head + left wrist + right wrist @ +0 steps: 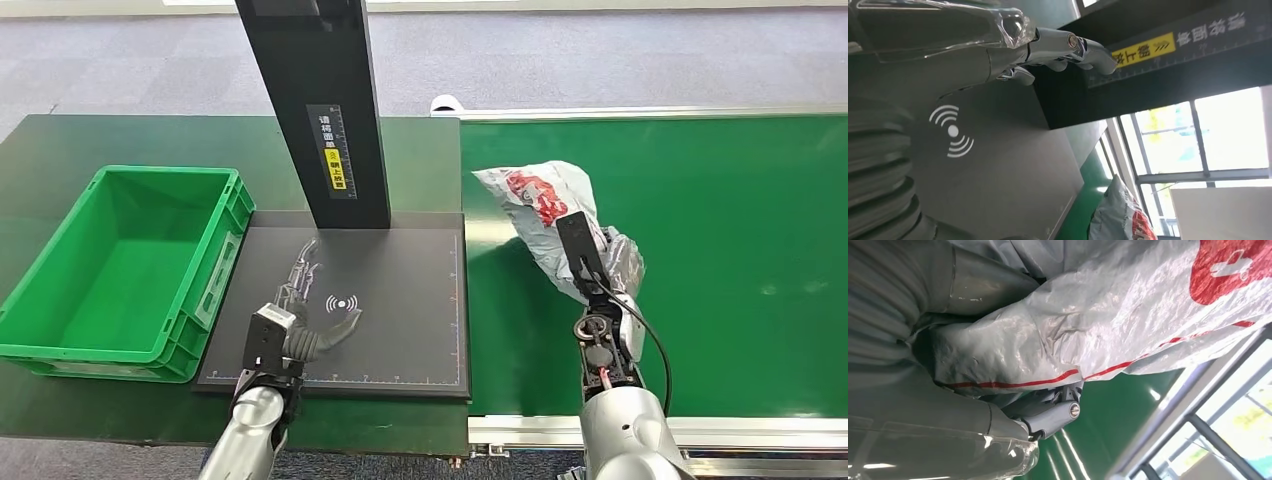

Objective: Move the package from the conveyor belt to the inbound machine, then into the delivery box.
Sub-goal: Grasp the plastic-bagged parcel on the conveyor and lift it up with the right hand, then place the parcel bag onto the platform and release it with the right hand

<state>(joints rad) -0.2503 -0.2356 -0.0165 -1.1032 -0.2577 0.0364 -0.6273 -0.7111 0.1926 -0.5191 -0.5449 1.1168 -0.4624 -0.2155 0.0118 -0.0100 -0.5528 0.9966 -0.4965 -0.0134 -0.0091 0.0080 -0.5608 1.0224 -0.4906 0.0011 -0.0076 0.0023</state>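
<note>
Grey package in right hand

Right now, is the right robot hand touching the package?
Touching. The right wrist view shows the right robot hand wrapped around the package, its plastic creased against the fingers.

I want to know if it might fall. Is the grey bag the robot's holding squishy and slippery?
Probably squishy: the grey bag is crinkled and folds around the right hand gripping it. Its shiny plastic skin looks a bit slippery, so it might slide in a loose hold. It looks light, since it bulges above the conveyor belt without drooping much.
</note>
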